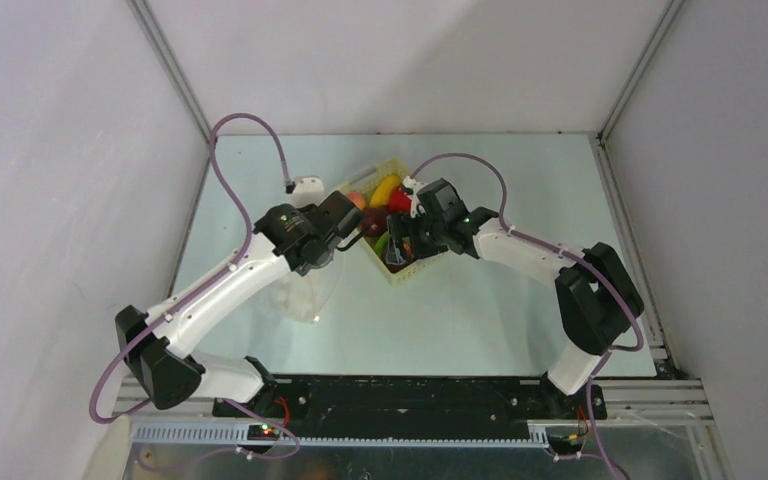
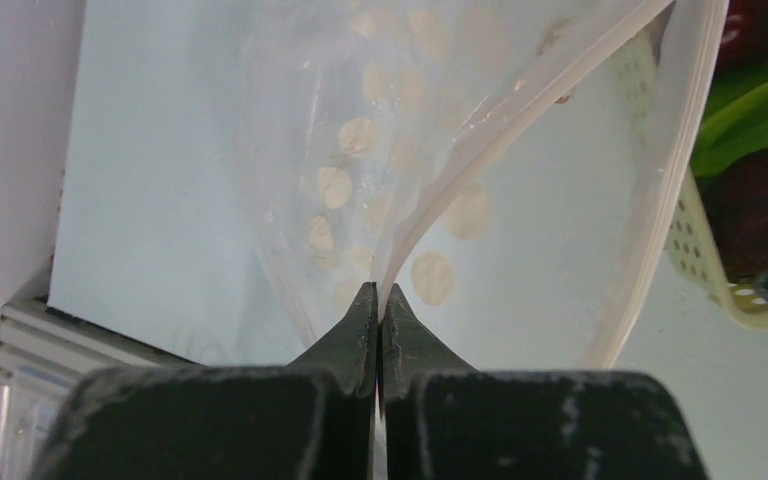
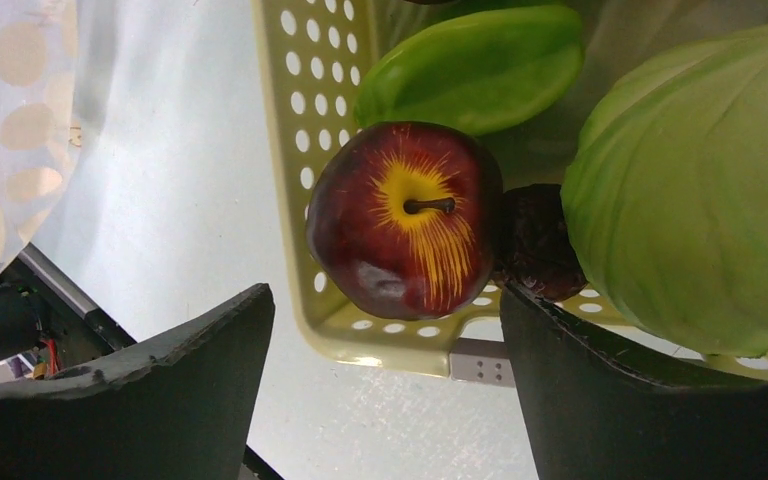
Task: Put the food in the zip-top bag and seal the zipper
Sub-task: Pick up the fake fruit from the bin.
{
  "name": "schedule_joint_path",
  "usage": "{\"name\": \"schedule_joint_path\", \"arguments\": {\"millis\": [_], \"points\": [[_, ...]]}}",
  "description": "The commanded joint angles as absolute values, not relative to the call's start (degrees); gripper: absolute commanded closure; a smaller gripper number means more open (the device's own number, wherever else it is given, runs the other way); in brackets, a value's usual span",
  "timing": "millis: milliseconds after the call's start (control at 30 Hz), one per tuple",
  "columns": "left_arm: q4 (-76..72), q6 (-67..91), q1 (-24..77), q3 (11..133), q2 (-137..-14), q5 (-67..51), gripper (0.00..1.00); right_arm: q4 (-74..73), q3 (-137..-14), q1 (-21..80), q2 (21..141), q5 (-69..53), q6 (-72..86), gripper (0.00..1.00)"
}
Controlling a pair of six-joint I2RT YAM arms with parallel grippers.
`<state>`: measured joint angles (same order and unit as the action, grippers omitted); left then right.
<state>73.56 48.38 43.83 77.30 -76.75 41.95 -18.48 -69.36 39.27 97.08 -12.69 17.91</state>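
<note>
Zipper (image 2: 480, 150) pinched in left tool (image 2: 377, 295); right tool (image 3: 385, 300) apart, over apple (image 3: 405, 215) in basket (image 3: 300, 120).

Two units, left arm (image 1: 210, 295) and right arm (image 1: 530, 250): white moulded link shells, blocky matte-black joint housings (image 1: 595, 295). Small dark fasteners (image 1: 175, 315) dotted along white shells. Purple sheathed cable (image 1: 230, 180) looped alongside each arm, base to wrist. Green indicator light (image 1: 285, 215) on each wrist housing; red light (image 1: 263, 432) at each base. On left gripper (image 2: 378, 295) and right gripper (image 3: 385, 300): black fingers (image 3: 160, 390), tapered tips, grainy surface, pale scuffs at edges.
</note>
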Motion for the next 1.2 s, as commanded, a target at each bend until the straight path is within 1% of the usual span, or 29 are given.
{"name": "schedule_joint_path", "arguments": {"millis": [0,200,333,467,633,867,1000,1167], "points": [[68.41,45.79,43.52,76.78,-75.92,41.12,1.00,-16.80,-71.89,39.55,98.65,-12.95,18.73,0.14],[63.74,44.39,43.55,73.62,-73.97,38.05,1.00,-15.00,-71.94,39.78,100.86,-11.12,22.53,0.16],[63.45,44.60,43.59,72.58,-72.99,38.11,1.00,-14.11,-71.94,40.04,102.08,-10.31,23.73,0.17],[63.10,43.75,43.58,71.91,-72.29,37.03,1.00,-13.15,-71.90,40.19,102.85,-10.55,24.55,0.21],[63.69,43.26,43.49,71.73,-72.56,36.91,1.00,-12.41,-71.89,40.58,102.67,-10.12,25.04,0.31],[63.82,43.04,43.52,72.42,-72.17,37.07,1.00,-12.84,-71.90,40.66,101.43,-10.00,25.44,0.53],[64.22,42.86,43.50,72.47,-72.31,37.35,1.00,-13.72,-71.89,40.78,98.87,-8.67,25.42,0.60],[63.92,43.32,43.45,72.73,-72.35,37.38,1.00,-15.30,-71.89,40.89,95.41,-7.21,25.14,0.62]]}}
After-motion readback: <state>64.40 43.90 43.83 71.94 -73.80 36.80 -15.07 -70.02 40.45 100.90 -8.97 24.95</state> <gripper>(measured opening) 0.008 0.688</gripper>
